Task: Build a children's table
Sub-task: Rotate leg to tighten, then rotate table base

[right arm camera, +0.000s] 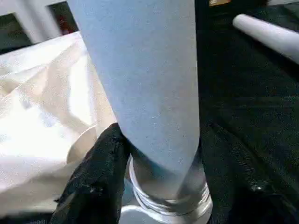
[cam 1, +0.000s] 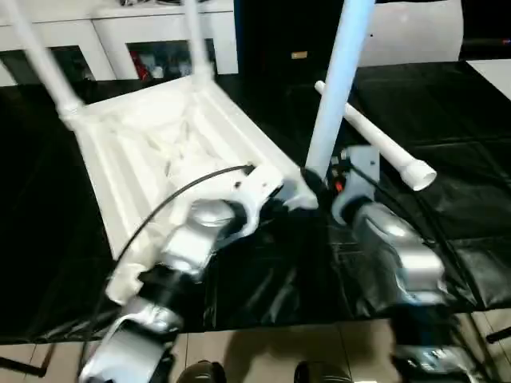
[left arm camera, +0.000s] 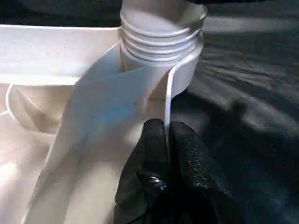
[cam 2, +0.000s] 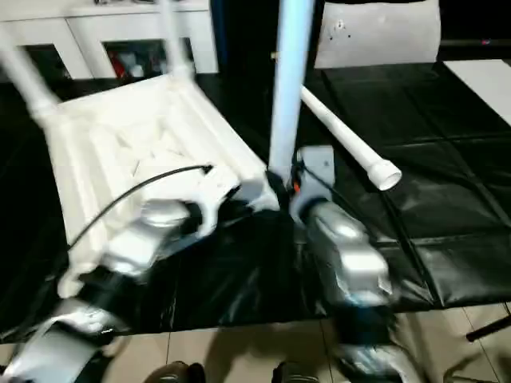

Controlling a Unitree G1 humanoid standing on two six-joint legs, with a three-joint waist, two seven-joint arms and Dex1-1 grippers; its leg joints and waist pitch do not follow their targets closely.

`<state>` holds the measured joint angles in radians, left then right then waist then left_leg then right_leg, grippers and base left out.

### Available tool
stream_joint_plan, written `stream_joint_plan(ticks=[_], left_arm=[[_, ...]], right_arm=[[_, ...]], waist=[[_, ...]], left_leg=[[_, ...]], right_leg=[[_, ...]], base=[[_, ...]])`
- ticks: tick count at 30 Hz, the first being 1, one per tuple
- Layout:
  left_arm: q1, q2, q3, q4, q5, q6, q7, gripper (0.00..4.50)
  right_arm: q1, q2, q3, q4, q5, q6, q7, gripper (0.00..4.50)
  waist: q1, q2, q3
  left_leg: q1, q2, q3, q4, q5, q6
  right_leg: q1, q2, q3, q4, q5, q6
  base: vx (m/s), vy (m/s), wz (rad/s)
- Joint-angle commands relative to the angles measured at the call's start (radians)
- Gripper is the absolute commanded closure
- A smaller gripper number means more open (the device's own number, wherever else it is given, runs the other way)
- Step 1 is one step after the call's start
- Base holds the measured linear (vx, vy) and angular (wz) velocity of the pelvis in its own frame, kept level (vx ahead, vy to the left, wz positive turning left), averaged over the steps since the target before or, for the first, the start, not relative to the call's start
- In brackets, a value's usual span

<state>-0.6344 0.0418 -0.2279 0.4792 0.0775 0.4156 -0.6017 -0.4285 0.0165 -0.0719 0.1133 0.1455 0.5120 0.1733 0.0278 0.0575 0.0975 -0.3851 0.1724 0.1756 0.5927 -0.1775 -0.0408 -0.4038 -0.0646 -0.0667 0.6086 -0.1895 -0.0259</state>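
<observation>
The white tabletop (cam 1: 160, 144) lies upside down, ribs up, on a black-covered surface. Two white legs (cam 1: 44, 60) (cam 1: 196, 36) stand in its far corner sockets. A third leg (cam 1: 339, 80) stands upright at the near right corner, its threaded end (left arm camera: 159, 32) at the socket. My right gripper (right arm camera: 163, 186) is shut on this leg just above the thread, one black finger (right arm camera: 98, 177) on each side. My left gripper (left arm camera: 167, 135) is shut on a thin rib of the tabletop right beside that socket. A fourth leg (cam 1: 375, 136) lies loose to the right.
A white cabinet with glass doors (cam 1: 120, 32) stands behind the tabletop. A white board (cam 1: 415, 32) leans at the back right, and a flat white sheet (cam 1: 491, 76) lies at the far right edge. Tiled floor (cam 1: 263, 351) shows in front of the black cover.
</observation>
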Motion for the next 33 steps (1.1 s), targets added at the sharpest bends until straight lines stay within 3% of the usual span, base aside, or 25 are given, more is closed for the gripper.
stream_joint_plan(ticks=[1,5,7,11,12,14,15,16,17,19,20,21,22,24,26,28,31,32,33], left_arm=[[-0.054,-0.036,0.024,-0.024,-0.028,-0.081,0.028,4.50],[-0.053,-0.014,-0.002,-0.013,-0.027,-0.139,-0.042,4.50],[-0.051,-0.007,-0.014,-0.009,-0.026,-0.177,-0.068,4.50],[-0.047,-0.014,-0.001,-0.003,-0.045,-0.197,-0.063,4.50],[-0.037,-0.021,0.017,-0.021,-0.081,-0.178,-0.089,4.06],[-0.030,-0.023,0.024,-0.031,-0.096,-0.181,-0.104,3.95],[-0.019,-0.028,0.044,-0.039,-0.118,-0.192,-0.106,3.95],[-0.016,-0.030,0.054,-0.035,-0.125,-0.205,-0.102,3.95],[-0.016,-0.030,0.054,-0.035,-0.125,-0.205,-0.102,3.89],[-0.016,-0.032,0.088,-0.022,-0.148,-0.195,-0.087,3.71],[-0.016,-0.022,0.094,-0.014,-0.143,-0.197,-0.080,3.71],[-0.016,0.001,0.105,0.000,-0.133,-0.199,-0.068,3.67],[-0.014,0.016,0.110,0.007,-0.125,-0.203,-0.062,3.67],[-0.012,0.070,0.126,0.012,-0.099,-0.213,-0.034,3.67],[0.005,0.159,0.168,-0.031,-0.080,-0.177,-0.004,3.67],[0.013,0.204,0.176,-0.053,-0.057,-0.159,0.007,3.67],[0.054,0.344,0.215,-0.142,-0.007,-0.072,0.000,3.67],[0.054,0.344,0.215,-0.142,-0.007,-0.072,0.000,3.67],[0.084,0.419,0.231,-0.192,0.015,-0.012,-0.022,3.85]], right_arm=[[0.026,0.057,0.085,0.058,0.026,0.045,0.026,1.64],[0.022,0.027,0.113,0.061,-0.020,0.003,0.033,1.30],[0.027,0.031,0.094,0.050,-0.005,0.030,0.027,1.19],[0.047,0.013,0.076,-0.002,-0.007,0.009,0.024,0.94],[0.077,-0.005,0.061,-0.062,-0.002,0.007,0.029,0.73],[0.098,-0.016,0.051,-0.102,0.010,0.009,0.043,0.64],[0.133,-0.032,0.029,-0.161,0.022,0.006,0.049,0.54],[0.146,-0.040,0.022,-0.181,0.023,0.000,0.047,0.54],[0.146,-0.040,0.022,-0.181,0.023,0.000,0.047,0.45],[0.162,-0.053,0.008,-0.199,0.007,-0.019,0.026,0.24],[0.164,-0.061,0.007,-0.201,0.013,-0.023,0.040,0.24],[0.166,-0.075,0.004,-0.202,0.017,-0.007,0.051,0.04],[0.169,-0.082,0.003,-0.205,0.020,0.006,0.058,0.04],[0.179,-0.111,0.024,-0.213,0.025,0.014,0.103,0.04],[0.206,-0.147,0.069,-0.249,0.036,0.041,0.159,0.04],[0.215,-0.159,0.089,-0.258,0.030,0.050,0.170,0.04],[0.239,-0.170,0.139,-0.276,0.030,0.072,0.196,0.04],[0.239,-0.170,0.139,-0.276,0.030,0.072,0.196,0.04],[0.248,-0.169,0.166,-0.278,0.035,0.101,0.207,0.01]], waist=[[0.004,-0.019,-0.073],[0.002,-0.014,-0.080],[0.005,-0.014,-0.080],[0.009,-0.017,-0.077],[0.012,-0.020,-0.080],[0.020,-0.018,-0.083],[0.021,-0.018,-0.086],[0.033,-0.012,-0.090],[0.031,-0.018,-0.085],[0.030,-0.020,-0.081],[0.031,-0.011,-0.078],[0.031,-0.008,-0.078],[0.028,-0.012,-0.076],[0.024,-0.014,-0.075],[0.016,-0.009,-0.074],[0.011,-0.007,-0.074],[0.007,0.000,-0.074],[0.005,0.000,-0.074],[0.007,-0.002,-0.073]], left_leg=[[0.006,0.042,-0.022,-0.063,-0.102,0.079],[0.003,0.041,-0.022,-0.057,-0.045,0.114],[0.003,0.042,-0.020,-0.056,-0.040,0.124],[0.007,0.048,-0.019,-0.058,-0.064,0.119],[0.007,0.049,-0.018,-0.058,-0.055,0.118],[0.011,0.052,-0.017,-0.055,-0.036,0.129],[0.007,0.052,-0.019,-0.055,-0.026,0.134],[0.010,0.057,-0.019,-0.050,-0.005,0.143],[0.004,0.055,-0.018,-0.051,-0.003,0.151],[0.004,0.052,-0.017,-0.054,-0.050,0.144],[0.004,0.050,-0.018,-0.055,-0.086,0.128],[0.006,0.049,-0.019,-0.056,-0.103,0.118],[0.005,0.048,-0.019,-0.059,-0.129,0.101],[0.004,0.047,-0.021,-0.063,-0.160,0.076],[0.007,0.047,-0.023,-0.065,-0.181,0.058],[0.005,0.049,-0.026,-0.067,-0.180,0.049],[0.011,0.052,-0.026,-0.068,-0.179,0.039],[0.012,0.051,-0.024,-0.067,-0.184,0.037],[0.013,0.050,-0.024,-0.068,-0.185,0.034]], right_leg=[[0.056,-0.078,0.050,-0.081,-0.172,-0.184],[0.060,-0.079,0.050,-0.069,-0.038,-0.216],[0.059,-0.078,0.051,-0.069,-0.027,-0.223],[0.057,-0.079,0.052,-0.070,-0.054,-0.225],[0.059,-0.079,0.053,-0.066,-0.049,-0.226],[0.054,-0.080,0.055,-0.062,-0.013,-0.233],[0.057,-0.082,0.054,-0.059,0.000,-0.240],[0.053,-0.083,0.055,-0.053,0.037,-0.247],[0.053,-0.079,0.054,-0.053,0.047,-0.245],[0.052,-0.081,0.050,-0.061,-0.019,-0.241],[0.053,-0.083,0.050,-0.068,-0.086,-0.230],[0.052,-0.081,0.049,-0.072,-0.117,-0.218],[0.054,-0.080,0.050,-0.078,-0.164,-0.201],[0.055,-0.078,0.049,-0.082,-0.216,-0.178],[0.051,-0.077,0.049,-0.087,-0.254,-0.153],[0.050,-0.075,0.049,-0.083,-0.252,-0.149],[0.041,-0.072,0.051,-0.079,-0.231,-0.164],[0.040,-0.072,0.052,-0.080,-0.229,-0.170],[0.040,-0.072,0.052,-0.080,-0.229,-0.174]], base=[[0.000,0.000,0.00],[0.000,0.000,0.00],[0.000,0.000,0.00],[0.000,0.000,0.00],[0.000,0.000,0.00],[0.000,0.000,0.00],[0.000,0.000,0.00],[0.000,0.000,0.00],[0.000,0.000,0.00],[0.000,0.000,0.00],[0.000,0.000,0.00],[0.000,0.000,0.00],[0.000,0.000,0.00],[0.000,0.000,0.00],[0.000,0.000,0.00],[0.000,0.000,0.00],[0.000,0.000,0.00],[0.000,0.000,0.00],[0.000,0.000,0.00]])
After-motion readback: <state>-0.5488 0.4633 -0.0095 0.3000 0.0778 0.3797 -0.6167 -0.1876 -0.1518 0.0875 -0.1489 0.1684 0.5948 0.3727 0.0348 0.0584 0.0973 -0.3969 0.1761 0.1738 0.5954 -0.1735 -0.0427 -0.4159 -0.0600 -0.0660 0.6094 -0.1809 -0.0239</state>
